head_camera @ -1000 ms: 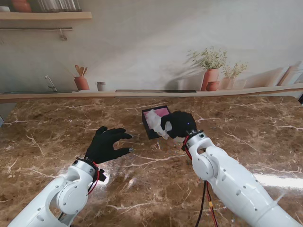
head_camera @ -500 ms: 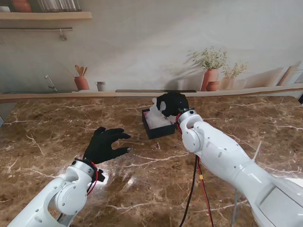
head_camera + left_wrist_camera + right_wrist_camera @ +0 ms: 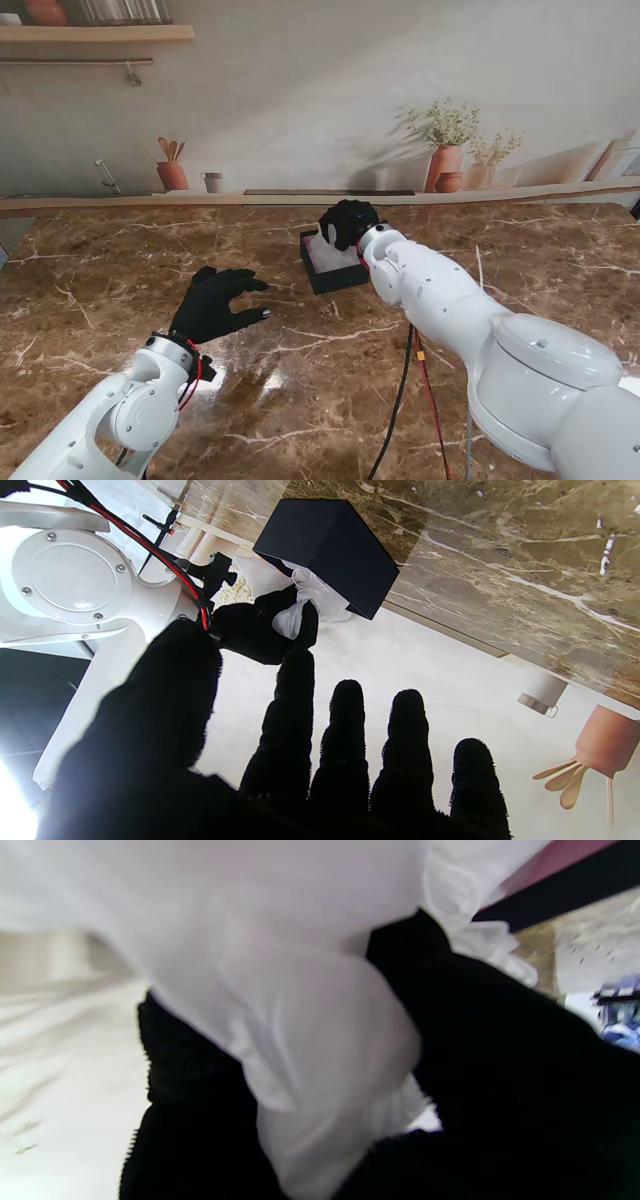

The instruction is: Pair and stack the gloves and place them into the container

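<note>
White gloves [image 3: 328,254] lie bunched in a small black container [image 3: 335,277] with a pink inside, at the middle of the table. My right hand [image 3: 347,221], in a black cover, hovers over the container's far side, its fingers closed on the white gloves [image 3: 296,617]. In the right wrist view the white gloves [image 3: 300,1005] fill the frame between the black fingers [image 3: 500,1050]. My left hand [image 3: 212,303] rests over the table to the left of the container [image 3: 330,545], fingers spread and holding nothing.
The brown marble table [image 3: 120,260] ends at a wooden ledge [image 3: 300,198] carrying pots and vases. My right arm [image 3: 470,320] crosses the table's right half, with a red and black cable [image 3: 410,380] hanging under it.
My right hand carried the white gloves from the container's near right side up over the container and now sits lower over its far side. My left hand drifted slightly left.
</note>
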